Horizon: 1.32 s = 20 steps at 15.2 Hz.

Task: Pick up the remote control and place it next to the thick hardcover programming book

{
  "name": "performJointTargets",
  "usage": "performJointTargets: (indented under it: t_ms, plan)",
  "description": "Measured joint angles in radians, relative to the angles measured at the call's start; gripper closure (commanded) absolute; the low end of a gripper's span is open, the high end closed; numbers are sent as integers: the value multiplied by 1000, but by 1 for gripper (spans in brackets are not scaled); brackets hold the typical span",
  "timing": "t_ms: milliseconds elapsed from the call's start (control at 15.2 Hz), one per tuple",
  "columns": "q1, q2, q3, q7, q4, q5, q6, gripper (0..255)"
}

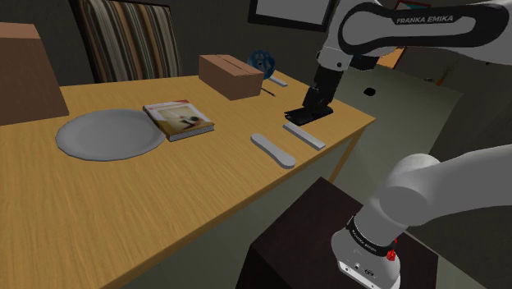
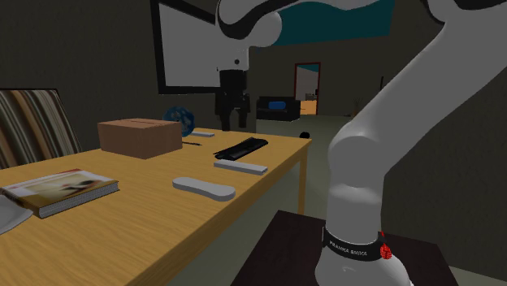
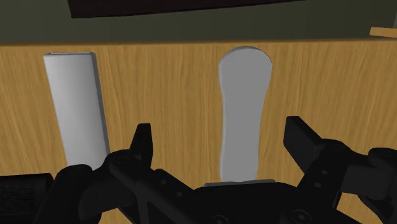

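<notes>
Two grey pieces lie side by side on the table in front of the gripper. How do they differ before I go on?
The grey bar has straight sides and square corners; the rounded piece has round ends and curving sides. In the shoulder view the bar lies close beside the black remote, while the rounded piece lies farther from it, nearer the book. Both are plain grey, flat on the table and roughly parallel.
</notes>
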Motion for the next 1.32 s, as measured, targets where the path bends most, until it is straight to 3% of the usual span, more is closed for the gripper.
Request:
performJointTargets:
  t_ms: [726, 990, 1320]
  plan:
    - [-70, 280, -155, -156, -9, -88, 313, 0]
    - [-82, 422, -206, -215, 36, -82, 420, 0]
    - [-85, 482, -223, -236, 17, -76, 500, 0]
